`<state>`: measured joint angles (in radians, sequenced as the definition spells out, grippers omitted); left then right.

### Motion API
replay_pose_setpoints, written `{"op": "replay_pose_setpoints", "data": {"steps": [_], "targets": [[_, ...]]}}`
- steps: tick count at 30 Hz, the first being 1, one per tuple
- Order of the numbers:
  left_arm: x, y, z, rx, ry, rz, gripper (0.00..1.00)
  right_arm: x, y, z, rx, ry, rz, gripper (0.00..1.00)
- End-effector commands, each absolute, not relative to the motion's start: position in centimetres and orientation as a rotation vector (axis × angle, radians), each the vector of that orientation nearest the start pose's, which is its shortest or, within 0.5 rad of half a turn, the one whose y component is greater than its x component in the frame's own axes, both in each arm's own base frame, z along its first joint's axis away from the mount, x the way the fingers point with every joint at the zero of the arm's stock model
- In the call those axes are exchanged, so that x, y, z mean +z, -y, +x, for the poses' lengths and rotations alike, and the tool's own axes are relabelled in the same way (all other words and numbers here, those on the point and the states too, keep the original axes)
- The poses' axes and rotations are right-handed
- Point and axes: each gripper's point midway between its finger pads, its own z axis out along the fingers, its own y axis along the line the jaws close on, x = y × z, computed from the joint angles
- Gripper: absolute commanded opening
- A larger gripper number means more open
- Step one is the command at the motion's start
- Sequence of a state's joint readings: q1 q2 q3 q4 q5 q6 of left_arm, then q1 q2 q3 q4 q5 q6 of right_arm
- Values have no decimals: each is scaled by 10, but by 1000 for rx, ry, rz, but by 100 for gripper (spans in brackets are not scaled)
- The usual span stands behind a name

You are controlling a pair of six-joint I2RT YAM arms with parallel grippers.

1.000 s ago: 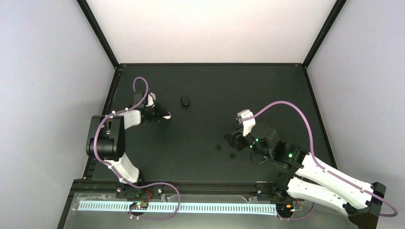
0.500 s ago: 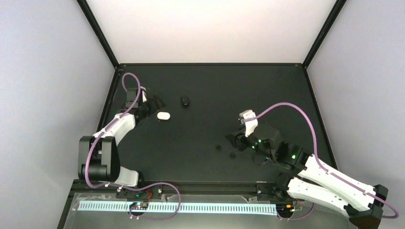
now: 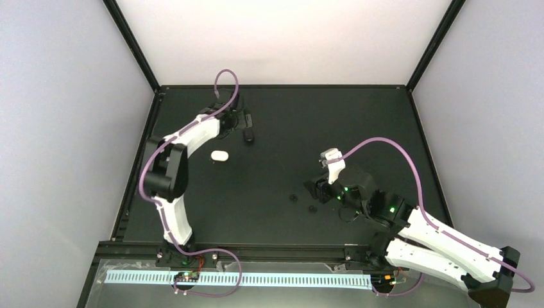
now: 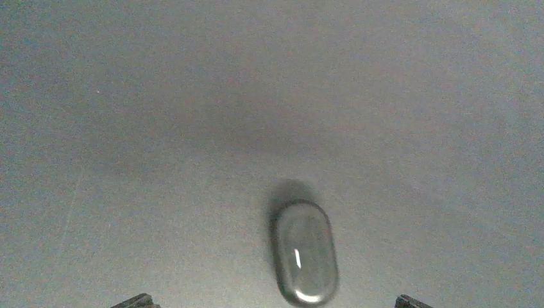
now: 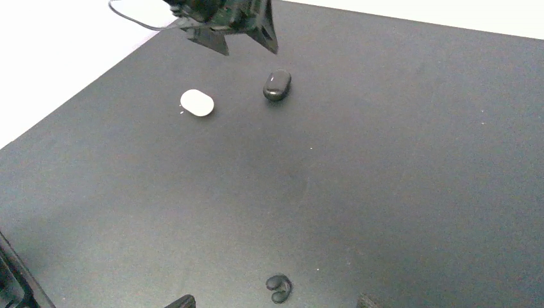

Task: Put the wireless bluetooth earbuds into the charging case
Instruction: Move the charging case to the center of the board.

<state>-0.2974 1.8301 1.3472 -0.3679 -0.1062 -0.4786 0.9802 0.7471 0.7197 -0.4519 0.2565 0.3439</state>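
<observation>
A closed black charging case (image 3: 247, 135) lies at the far middle-left of the black table. My left gripper (image 3: 243, 123) hovers right at it, open and empty. In the left wrist view the glossy case (image 4: 305, 251) lies lengthwise between the two wide-apart fingertips (image 4: 138, 300). A closed white case (image 3: 220, 155) rests a little nearer and to the left. Two black earbuds (image 3: 293, 198) (image 3: 313, 209) lie near the centre, just left of my right gripper (image 3: 318, 190). It is open, and one earbud (image 5: 279, 289) sits on the table between its fingertips (image 5: 183, 301).
The right wrist view takes in the white case (image 5: 197, 102), the black case (image 5: 277, 85) and the left gripper (image 5: 228, 22) above them. A black frame rail (image 3: 282, 86) bounds the table's far edge, with white walls beyond.
My left gripper opened and let go of the white case, which now lies on the table. The left arm swung far and right to the black case. The right arm barely moved.
</observation>
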Motion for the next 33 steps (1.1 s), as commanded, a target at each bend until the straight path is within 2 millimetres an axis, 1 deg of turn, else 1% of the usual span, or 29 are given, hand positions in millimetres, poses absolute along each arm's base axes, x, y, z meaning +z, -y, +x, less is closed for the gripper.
{"op": "replay_pose_setpoints", "data": {"steps": [1,4,8,13,16,17,19,22,26,28,33], "targets": [[88,123,480,-54,-2553,-282,99,242,-210,199,567,-2017,-445,65],[81,133,489,-46,-2558,-272,99,234,-212,196,595,-2039,-434,65],[75,141,498,-40,-2561,-283,99,229,-214,195,612,-2047,-432,65],[66,152,509,12,-2601,-263,99,231,-213,198,578,-2036,-447,65],[61,159,513,37,-2607,-246,96,235,-210,200,558,-2019,-449,65],[59,161,514,47,-2611,-238,94,237,-210,200,554,-2013,-450,65],[54,163,514,67,-2624,-231,86,240,-209,199,554,-2004,-453,65],[50,163,515,85,-2632,-245,79,246,-206,197,565,-1992,-455,65],[46,167,517,60,-2641,-250,65,252,-203,195,571,-1975,-452,65],[45,169,519,53,-2645,-253,62,253,-201,195,565,-1974,-452,65],[34,166,516,80,-2669,-262,58,252,-200,194,558,-1978,-451,65]]}}
